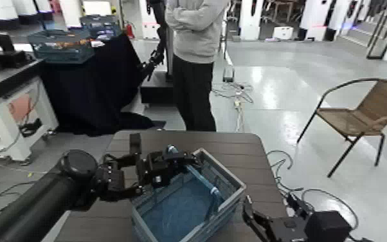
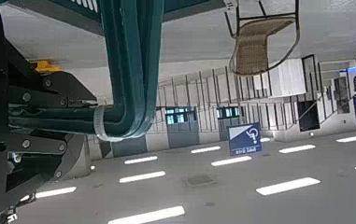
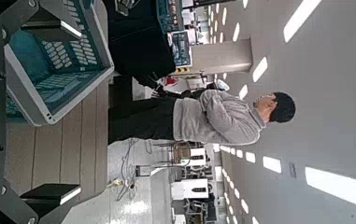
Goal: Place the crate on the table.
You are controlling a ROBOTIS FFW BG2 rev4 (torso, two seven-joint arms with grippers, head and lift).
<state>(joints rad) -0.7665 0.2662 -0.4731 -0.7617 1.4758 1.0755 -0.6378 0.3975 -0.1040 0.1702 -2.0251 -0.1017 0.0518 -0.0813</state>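
Observation:
The blue-grey lattice crate (image 1: 186, 203) is on the front part of the dark brown slatted table (image 1: 234, 148); its light-blue handle (image 1: 212, 193) is raised. My left gripper (image 1: 172, 162) is shut on the crate's handle. In the left wrist view that handle (image 2: 129, 65) runs as a teal bar into the dark fingers (image 2: 26, 140). My right gripper (image 1: 249, 217) is open, low at the crate's right side and just apart from it. The right wrist view shows the crate (image 3: 54, 56) ahead on the tabletop (image 3: 73, 159).
A person in a grey top (image 1: 196, 38) stands just beyond the table's far edge. A wicker chair (image 1: 363, 112) stands at the right. A black-draped table (image 1: 93, 83) with teal crates (image 1: 61, 45) and a white workbench (image 1: 9, 103) are at the left. Cables (image 1: 238, 96) lie on the floor.

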